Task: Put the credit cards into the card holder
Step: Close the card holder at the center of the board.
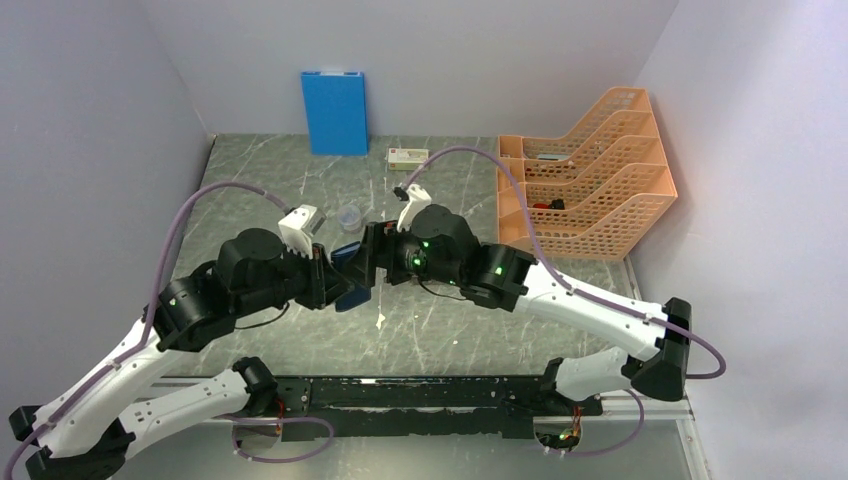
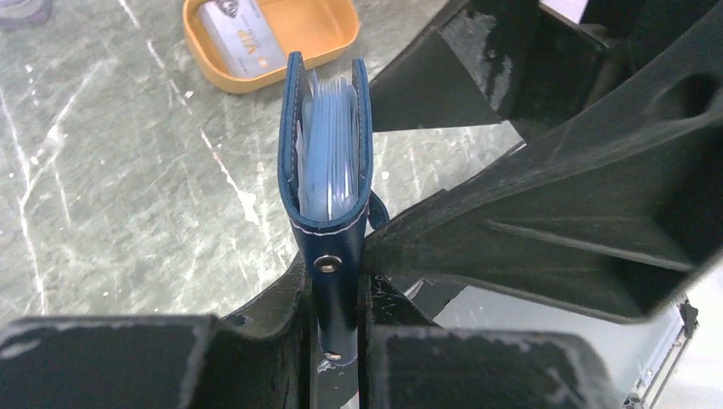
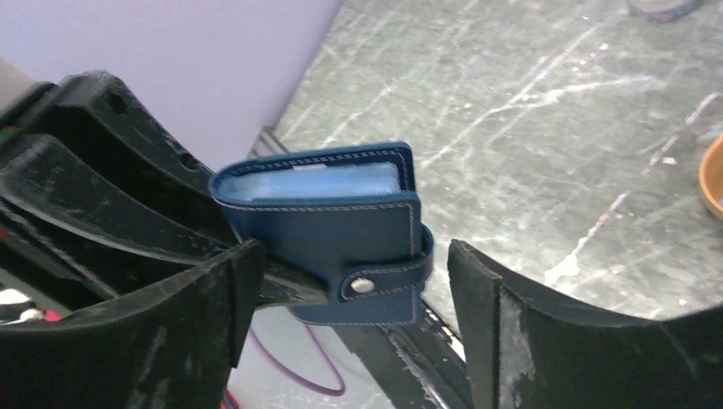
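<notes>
Navy-blue booklet-style card holder (image 2: 328,170) with clear plastic sleeve pages is held off the grey-green marbled surface (image 2: 128,187), about midway between the two arms. It stands on edge. Its covers are close together, with the glossy sleeves showing in the gap between them. From the right wrist view, its strap is wrapped round the open side and pressed down on a metal snap.

The left pincer (image 2: 334,294) is nearly closed and clamps the holder by its lower edge, one black finger on each cover, close to the snap.

The right pincer (image 3: 354,281) stands wide open. Its two fingers sit on either side of the holder with a visible gap at the strap side, and they grip nothing. Whether its other finger touches the holder cannot be told, since the left arm's black parts crowd that side.

Just beyond the holder, an orange rounded plastic tray (image 2: 320,21) lies on the surface. A pale grey credit card (image 2: 243,38) with faint print lies flat in its left part. No other card can be made out.

In the overhead view, a bright blue rectangular board (image 1: 335,112) leans against the back wall. A small white box with a green label (image 1: 408,157) lies beside its foot, and a small clear cup (image 1: 348,217) stands beyond the grippers. A tiered orange mesh file rack (image 1: 590,170) fills the back right corner.
</notes>
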`<action>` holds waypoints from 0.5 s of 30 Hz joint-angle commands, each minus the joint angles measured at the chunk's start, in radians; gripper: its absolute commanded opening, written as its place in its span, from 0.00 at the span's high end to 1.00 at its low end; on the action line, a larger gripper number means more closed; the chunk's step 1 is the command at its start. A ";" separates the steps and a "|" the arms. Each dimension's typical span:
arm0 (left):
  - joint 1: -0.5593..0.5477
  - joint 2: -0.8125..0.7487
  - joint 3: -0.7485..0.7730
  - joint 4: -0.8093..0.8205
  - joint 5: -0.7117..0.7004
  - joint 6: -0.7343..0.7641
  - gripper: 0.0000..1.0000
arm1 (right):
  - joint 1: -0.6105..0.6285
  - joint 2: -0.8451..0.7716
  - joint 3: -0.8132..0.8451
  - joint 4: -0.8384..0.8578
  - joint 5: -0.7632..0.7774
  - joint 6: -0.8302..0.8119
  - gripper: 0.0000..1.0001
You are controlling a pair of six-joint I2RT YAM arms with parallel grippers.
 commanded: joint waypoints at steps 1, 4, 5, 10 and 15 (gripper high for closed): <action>-0.023 -0.002 0.032 0.243 0.046 0.003 0.95 | 0.039 -0.033 0.012 0.104 -0.169 0.040 0.08; -0.023 -0.018 0.015 0.226 0.026 0.005 0.95 | 0.038 -0.074 0.041 0.053 -0.178 0.011 0.00; -0.023 -0.028 0.005 0.224 0.021 0.004 0.95 | 0.038 -0.091 0.048 0.037 -0.181 -0.005 0.00; -0.024 -0.083 -0.058 0.254 0.036 -0.018 0.95 | 0.038 -0.197 0.052 -0.020 -0.198 -0.121 0.00; -0.023 -0.161 -0.108 0.356 0.134 -0.038 0.95 | 0.037 -0.362 -0.053 0.025 -0.133 -0.210 0.00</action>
